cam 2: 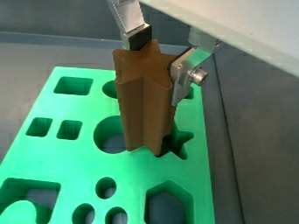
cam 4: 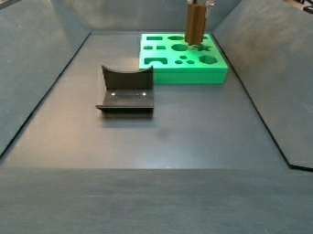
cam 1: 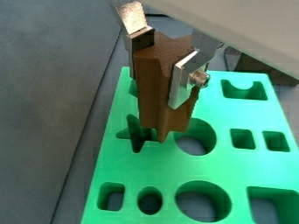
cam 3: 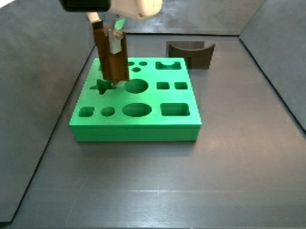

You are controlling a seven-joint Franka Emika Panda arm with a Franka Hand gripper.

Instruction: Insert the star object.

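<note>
A tall brown star-shaped piece point(cam 1: 162, 87) stands upright between my fingers, with its lower end above and to the side of the star-shaped hole point(cam 1: 136, 137) of the green block point(cam 1: 198, 175). The hole also shows in a wrist view point(cam 2: 176, 145). My gripper point(cam 1: 163, 54) is shut on the top part of the star piece, one dark pad point(cam 2: 138, 38) on one side and a silver plate on the other. In a side view the star piece point(cam 3: 110, 55) is held over the block's left side under the gripper point(cam 3: 109, 31). It also shows in a side view point(cam 4: 195, 25).
The green block point(cam 3: 143, 121) has several other cutouts: round, square, arch and hexagon shapes. The dark fixture point(cam 3: 191, 53) stands behind the block, and in a side view point(cam 4: 124, 89) it sits in front of it. Grey walls enclose the floor.
</note>
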